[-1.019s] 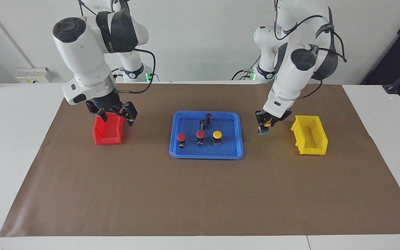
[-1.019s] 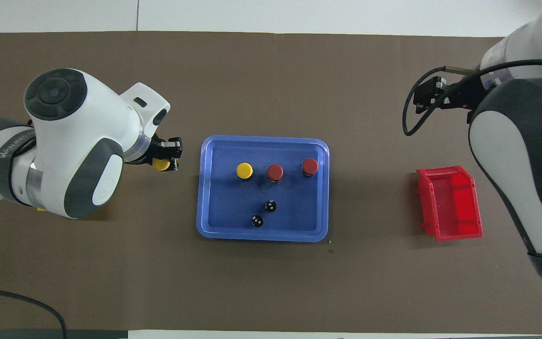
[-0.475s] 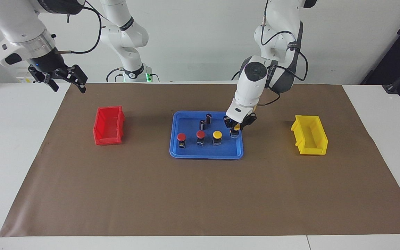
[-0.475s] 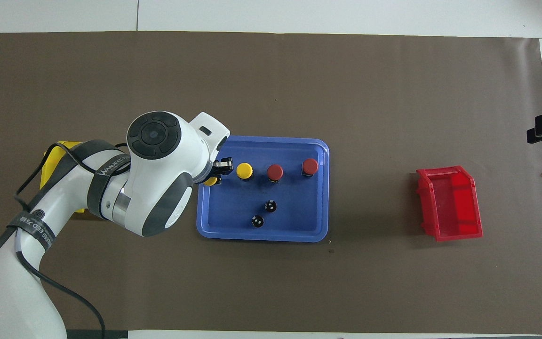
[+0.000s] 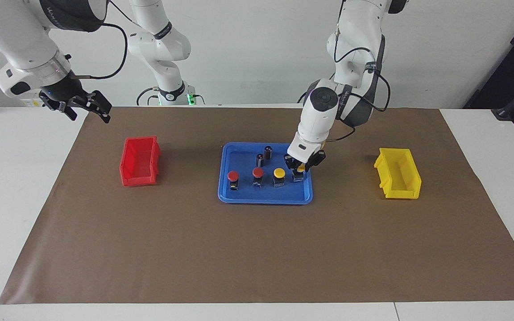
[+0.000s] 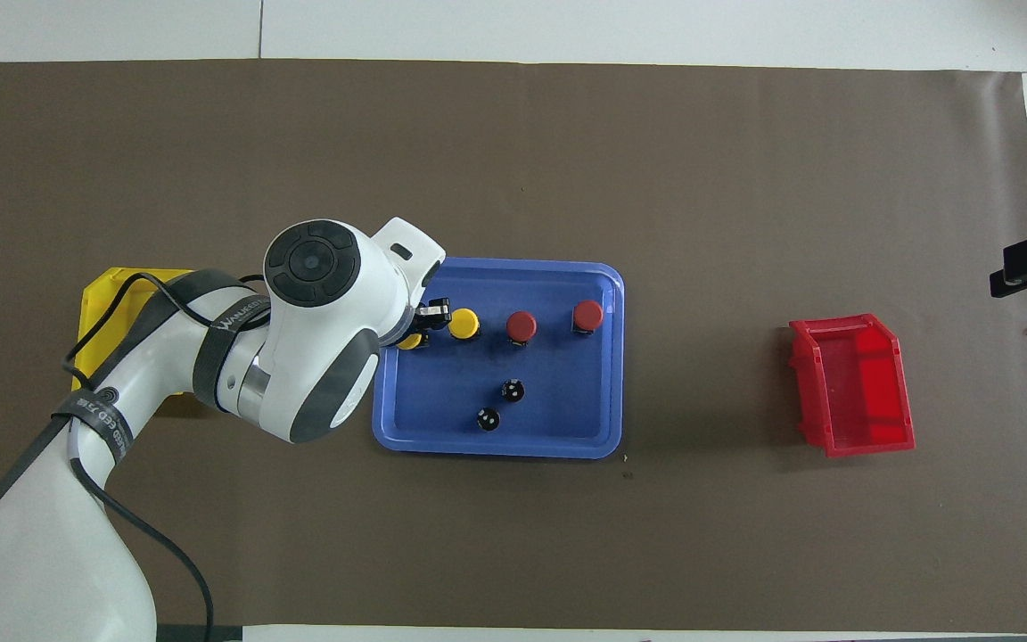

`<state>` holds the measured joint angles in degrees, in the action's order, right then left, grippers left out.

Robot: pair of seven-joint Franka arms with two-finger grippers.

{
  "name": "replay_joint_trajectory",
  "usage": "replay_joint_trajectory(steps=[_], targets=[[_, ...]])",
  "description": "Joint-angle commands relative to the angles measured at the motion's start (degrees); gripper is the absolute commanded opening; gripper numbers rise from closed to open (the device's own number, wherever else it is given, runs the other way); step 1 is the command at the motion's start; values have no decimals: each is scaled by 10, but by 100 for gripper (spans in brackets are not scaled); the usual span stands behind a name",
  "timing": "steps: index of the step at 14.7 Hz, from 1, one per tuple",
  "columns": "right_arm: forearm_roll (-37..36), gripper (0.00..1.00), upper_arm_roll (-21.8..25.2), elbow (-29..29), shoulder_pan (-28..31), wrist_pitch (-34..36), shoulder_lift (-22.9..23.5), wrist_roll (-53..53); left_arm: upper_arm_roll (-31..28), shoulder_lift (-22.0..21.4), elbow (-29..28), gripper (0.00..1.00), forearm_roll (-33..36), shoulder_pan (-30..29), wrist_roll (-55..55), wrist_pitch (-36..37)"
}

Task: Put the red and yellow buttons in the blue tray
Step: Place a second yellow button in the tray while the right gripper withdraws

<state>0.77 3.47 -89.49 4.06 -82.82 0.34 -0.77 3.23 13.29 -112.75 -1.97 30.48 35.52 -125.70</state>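
Observation:
The blue tray (image 5: 263, 201) (image 6: 496, 450) lies mid-table. In it stand two red buttons (image 5: 233, 175) (image 5: 258, 172) (image 6: 587, 315) (image 6: 521, 326) and one yellow button (image 5: 279, 172) (image 6: 464, 323) in a row. My left gripper (image 5: 300, 168) (image 6: 420, 328) is shut on the second yellow button (image 5: 300, 169) (image 6: 410, 341). It holds that button low inside the tray, at the end toward the left arm, beside the standing yellow one. I cannot tell whether its base touches the tray floor. My right gripper (image 5: 86, 109) is open and empty, raised over the mat's edge at the right arm's end.
Two dark cylinders (image 5: 268, 151) (image 6: 513, 390) (image 6: 488, 418) stand in the tray, nearer to the robots than the buttons. A red bin (image 5: 140, 161) (image 6: 854, 383) sits toward the right arm's end. A yellow bin (image 5: 397, 173) (image 6: 112, 294) sits toward the left arm's end.
My left gripper carried the yellow button from beside the yellow bin into the tray and lowered it. My right gripper rose from the red bin and drew back to the mat's edge.

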Motion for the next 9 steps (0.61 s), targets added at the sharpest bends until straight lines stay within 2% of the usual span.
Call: replay_joint_trajectory(steps=[1,4,5,6,9], targets=[[-3,100,8,-25,-7,-6,-22,15,-9,7,-4,13,-10,12,5,-20],[-3,100,12,-25,-13,-18,-22,25,-9,8,-2,16,-10,13,6,-25],[-3,100,11,-25,-13,-19,-21,27,-10,8,-3,22,-10,13,6,-24],[-3,100,11,-25,-14,-19,-21,26,-10,8,-2,35,-10,12,6,-24],[-2,100,8,-24,-14,-17,-22,27,-10,8,6,45,-10,13,8,-11]])
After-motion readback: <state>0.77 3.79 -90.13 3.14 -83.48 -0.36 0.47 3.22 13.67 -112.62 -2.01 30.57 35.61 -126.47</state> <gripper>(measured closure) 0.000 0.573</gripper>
